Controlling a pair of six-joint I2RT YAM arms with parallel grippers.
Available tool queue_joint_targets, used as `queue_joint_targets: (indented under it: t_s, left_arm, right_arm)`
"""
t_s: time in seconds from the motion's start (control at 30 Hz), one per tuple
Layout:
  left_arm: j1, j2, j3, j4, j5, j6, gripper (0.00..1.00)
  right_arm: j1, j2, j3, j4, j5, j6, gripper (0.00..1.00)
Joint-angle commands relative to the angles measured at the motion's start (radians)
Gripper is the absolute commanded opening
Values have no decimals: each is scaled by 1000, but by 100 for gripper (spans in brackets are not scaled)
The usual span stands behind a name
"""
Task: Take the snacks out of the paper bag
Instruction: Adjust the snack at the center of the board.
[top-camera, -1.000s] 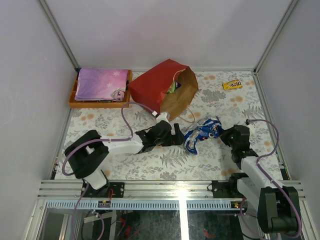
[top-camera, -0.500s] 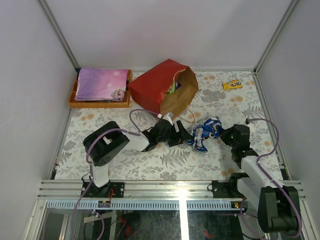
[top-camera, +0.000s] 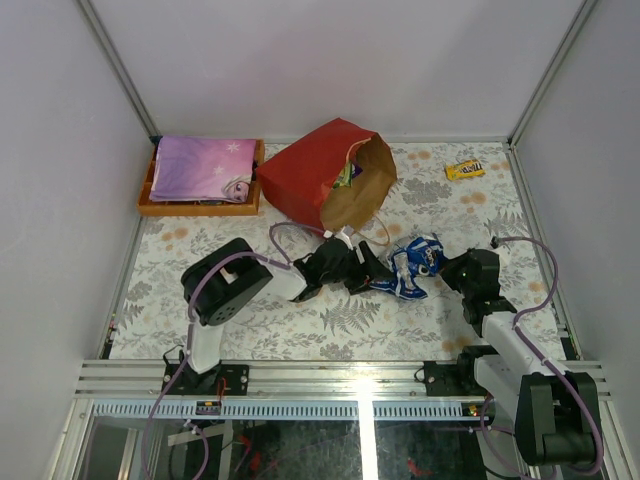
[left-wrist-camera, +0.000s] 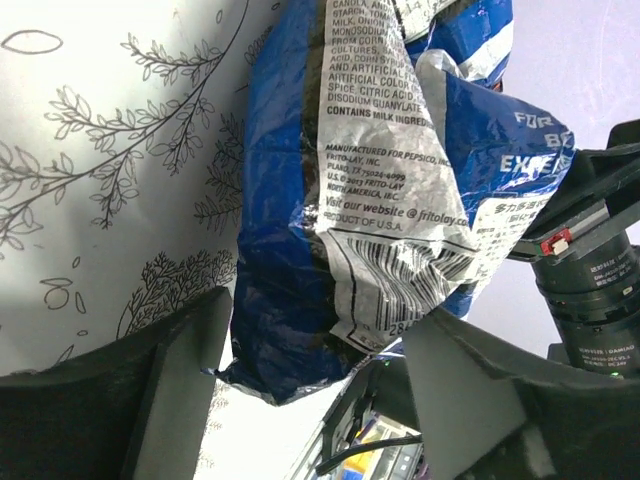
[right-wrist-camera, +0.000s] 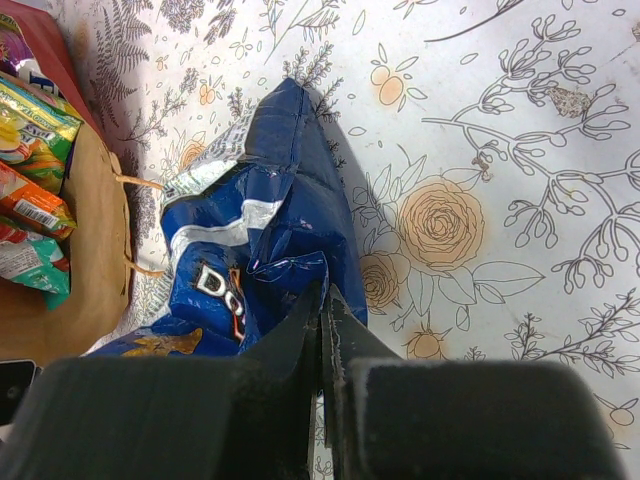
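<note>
The blue bag (top-camera: 415, 262) lies on the worktop (top-camera: 175, 262), at 5 o'clock from the paper bag (top-camera: 305, 180). The left claw (left-wrist-camera: 318, 320) is apart around one end, and the right claw (right-wrist-camera: 322, 300) is clamped on the other. More snacks (right-wrist-camera: 32, 130) peek from the paper bag, mostly hidden.

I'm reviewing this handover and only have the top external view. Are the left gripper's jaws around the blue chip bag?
Observer: Yes. In the left wrist view the blue chip bag sits between the left gripper's fingers, which stand open on either side of its end.
Operator: Is the right gripper gripping it?
Observer: The right wrist view shows the right gripper shut, its tips pinching the bag's edge.
Operator: Is anything left in the paper bag?
Observer: Yes. The right wrist view shows a green-yellow packet, an orange packet and a teal packet lying inside the paper bag.
</note>
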Motion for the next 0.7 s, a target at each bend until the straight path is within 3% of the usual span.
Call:
queue_joint_targets:
  t_s: [0.0,0.07,0.23,0.37,0.4,0.67]
  left_arm:
    - [9,-50,4,-13,-52,40,61]
    - [10,-92,-18,-33,-68,65,51]
    - [37,-173,-71,-86,-64,107,35]
    - [100,-247,-152,-116,-19,117,4]
    - [117,-270,-175,-133,-9,125,0]
    - [198,-445,-222,-442,-65,343,0]
  right_arm:
    - [-5,-6,28,26,2,-19,0]
    - [-3,-4,29,28,3,-20,0]
    - [-4,0,36,31,12,-29,0]
    - [-4,0,65,12,29,-60,0]
    - [-4,1,72,13,33,-72,0]
    - [-3,1,93,27,-5,-118,0]
